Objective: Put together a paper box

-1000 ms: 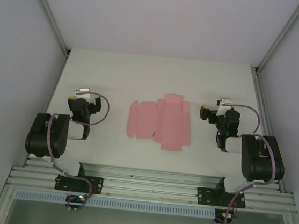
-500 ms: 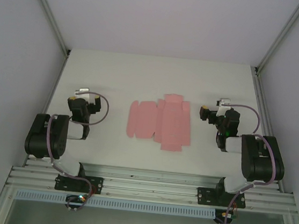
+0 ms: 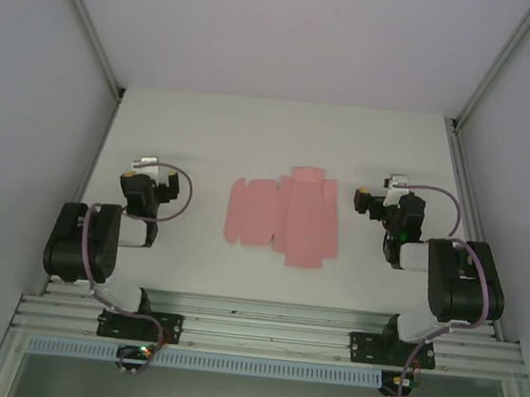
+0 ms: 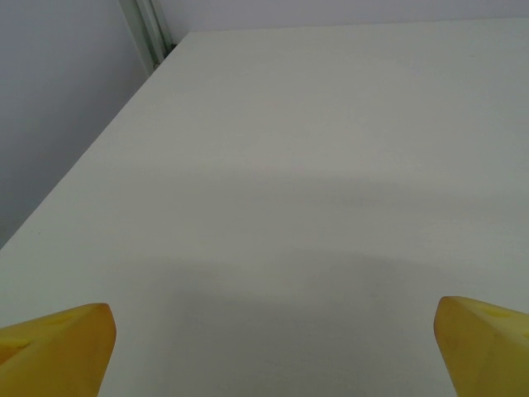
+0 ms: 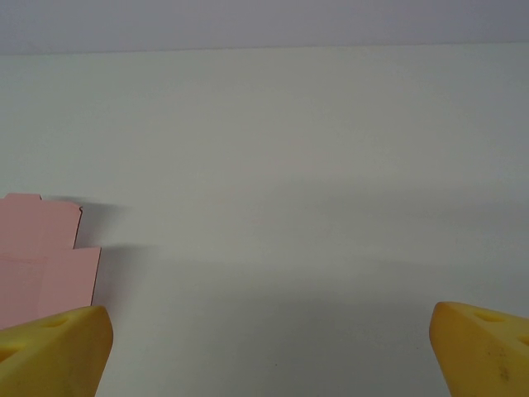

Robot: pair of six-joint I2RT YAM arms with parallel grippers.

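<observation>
Pale grey walls close round a white table (image 3: 206, 129), and at its near edge an aluminium rail (image 3: 270, 326) carries the two arm bases. Just beyond the rail both arms sit folded back on themselves, one at each side, well apart from the work. In its own wrist view the left gripper (image 4: 277, 339) has its yellow fingertips (image 4: 62, 343) spread to the corners of the picture with only bare tabletop between them, so it stands wide open and holds nothing. The right gripper (image 5: 269, 339) is the same, its jaws fully parted and empty, with a corner of pink card beyond its left fingertip (image 5: 58, 347) but not touching it. Between the arms and a little farther out, nearer the right one, lies the paper box (image 3: 287, 217). It is a flat pink die-cut sheet, spread on the table with its flaps out to the left, the far side and the near side. No panel is raised and no flap is tucked. By that showing the assembly has not begun: every fold, every wall and the closing of the flaps are left to do, and neither gripper has yet reached the card. Beyond the sheet the far table is bare up to the back wall. Against the pictures from a second ago I can make out no real change: the sheet lies in the same place and at the same angle, and both arms keep the same folded pose with their fingers as wide as before.
</observation>
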